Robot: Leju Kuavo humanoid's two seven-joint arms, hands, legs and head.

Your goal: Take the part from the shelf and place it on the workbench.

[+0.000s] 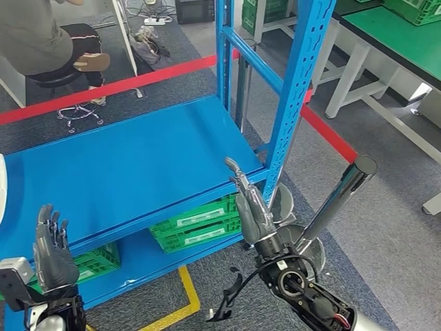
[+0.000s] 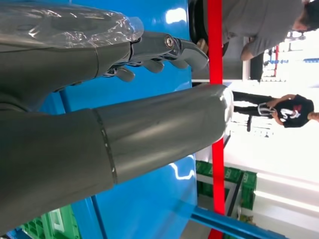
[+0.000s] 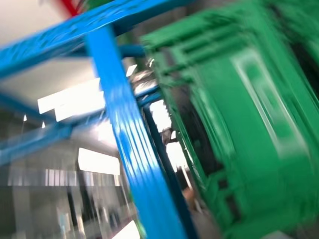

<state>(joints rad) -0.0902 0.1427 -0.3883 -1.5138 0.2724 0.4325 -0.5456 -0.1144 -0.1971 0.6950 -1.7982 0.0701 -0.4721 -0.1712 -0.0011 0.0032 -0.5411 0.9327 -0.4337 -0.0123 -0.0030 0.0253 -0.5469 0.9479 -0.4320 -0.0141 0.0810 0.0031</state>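
The shiny silver shaft is a barrier post, and it stands on the floor. My right hand (image 1: 253, 207) is empty, fingers stretched upward, just in front of the blue shelf's (image 1: 130, 165) front right post (image 1: 291, 103). My left hand (image 1: 51, 254) is raised at the shelf's front left edge with its fingers apart and nothing in it. In the left wrist view the left hand (image 2: 75, 64) hovers over the bare blue shelf board (image 2: 150, 199). The green-topped workbench (image 1: 406, 41) stands at the far right.
Green crates (image 1: 198, 222) sit on the lower shelf, one of them blurred and close in the right wrist view (image 3: 244, 124). A person (image 1: 36, 34) sits on a stool at the back left. A red belt is strung between posts, and yellow tape (image 1: 187, 296) marks the grey floor.
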